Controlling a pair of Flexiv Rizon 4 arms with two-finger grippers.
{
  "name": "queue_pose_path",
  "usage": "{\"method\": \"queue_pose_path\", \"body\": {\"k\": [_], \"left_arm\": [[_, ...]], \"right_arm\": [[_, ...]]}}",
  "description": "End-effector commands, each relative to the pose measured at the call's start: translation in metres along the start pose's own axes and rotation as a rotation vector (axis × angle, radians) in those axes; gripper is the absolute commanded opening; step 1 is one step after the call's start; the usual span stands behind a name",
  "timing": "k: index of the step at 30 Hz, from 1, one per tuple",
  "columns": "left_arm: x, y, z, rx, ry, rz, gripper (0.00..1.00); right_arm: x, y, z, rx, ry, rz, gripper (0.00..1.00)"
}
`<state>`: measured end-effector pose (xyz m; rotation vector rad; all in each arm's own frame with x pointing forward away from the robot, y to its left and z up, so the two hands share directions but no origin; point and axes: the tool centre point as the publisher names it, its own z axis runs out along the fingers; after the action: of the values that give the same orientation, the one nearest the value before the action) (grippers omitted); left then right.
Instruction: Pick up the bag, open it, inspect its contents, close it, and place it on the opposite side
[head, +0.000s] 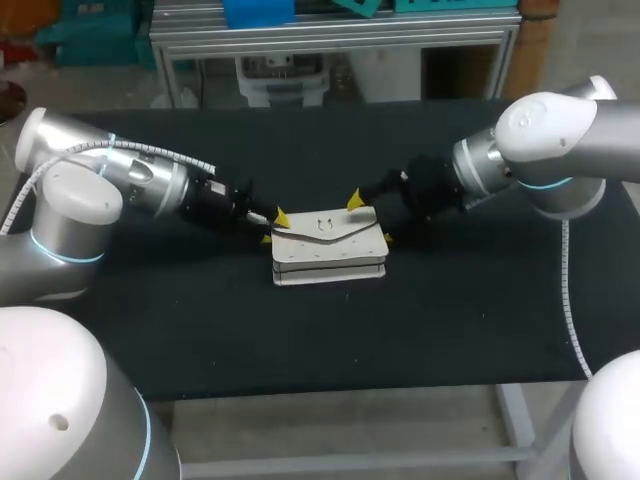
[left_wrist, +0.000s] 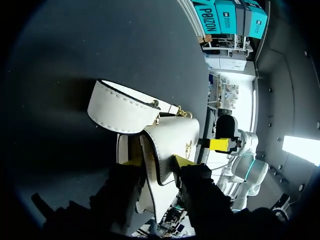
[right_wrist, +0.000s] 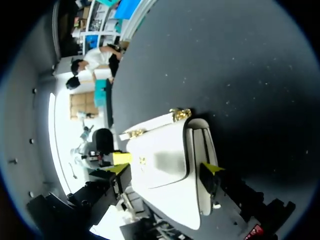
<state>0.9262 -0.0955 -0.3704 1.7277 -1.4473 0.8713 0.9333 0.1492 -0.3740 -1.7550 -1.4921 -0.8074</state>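
A white bag with a gold clasp on its flap lies at the middle of the black table. My left gripper is at the bag's left end. In the left wrist view the bag's end fills the gap, and the left gripper is part open, still closing on it. The bag's white strap loops out ahead of the fingers. My right gripper is at the bag's right end, wide open. Its tips straddle the bag in the right wrist view, right gripper.
The black table top stretches bare on all sides of the bag, with its front edge near the view's lower part. Both arms come in low over the table from the two sides.
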Motion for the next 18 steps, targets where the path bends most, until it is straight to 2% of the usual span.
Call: {"method": "queue_pose_path", "body": {"k": [1, 3, 5, 6, 7, 9, 10, 11, 13, 14, 15, 18], "left_arm": [[-0.011, -0.007, 0.010, 0.003, 0.023, -0.018, 0.07], [-0.016, -0.010, 0.012, -0.009, 0.035, -0.038, 0.12], [-0.021, -0.014, 0.014, -0.012, 0.041, -0.056, 0.13], [-0.022, -0.015, 0.014, -0.014, 0.043, -0.061, 0.03], [-0.022, -0.015, 0.014, -0.015, 0.044, -0.063, 0.00], [-0.018, -0.014, 0.011, -0.011, 0.046, -0.061, 0.00], [-0.015, -0.012, 0.009, -0.010, 0.044, -0.049, 0.00], [-0.013, -0.011, 0.008, -0.005, 0.040, -0.042, 0.00], [-0.006, -0.007, 0.006, 0.003, 0.037, -0.024, 0.45], [-0.005, -0.006, 0.005, 0.006, 0.037, -0.020, 0.55], [-0.001, -0.004, 0.004, 0.010, 0.035, -0.011, 0.73], [0.004, -0.002, 0.003, 0.013, 0.034, -0.003, 0.85]], "right_arm": [[-0.007, -0.003, 0.008, -0.002, 0.005, 0.007, 0.88], [-0.009, -0.002, 0.011, 0.006, 0.008, 0.015, 0.85], [-0.010, -0.002, 0.013, 0.008, 0.007, 0.017, 0.72], [-0.010, -0.002, 0.013, 0.009, 0.007, 0.019, 0.49], [-0.010, -0.002, 0.013, 0.010, 0.006, 0.020, 0.44], [-0.008, -0.002, 0.010, 0.005, 0.003, 0.016, 0.09], [-0.006, -0.002, 0.008, -0.002, 0.004, 0.011, 0.00], [-0.005, -0.002, 0.007, -0.003, 0.004, 0.008, 0.00], [0.000, -0.002, 0.003, -0.020, 0.007, -0.009, 0.00], [0.001, -0.002, 0.002, -0.023, 0.007, -0.011, 0.00], [0.003, -0.002, 0.000, -0.032, 0.009, -0.020, 0.00], [0.005, -0.001, -0.002, -0.034, 0.007, -0.024, 0.00]]}}
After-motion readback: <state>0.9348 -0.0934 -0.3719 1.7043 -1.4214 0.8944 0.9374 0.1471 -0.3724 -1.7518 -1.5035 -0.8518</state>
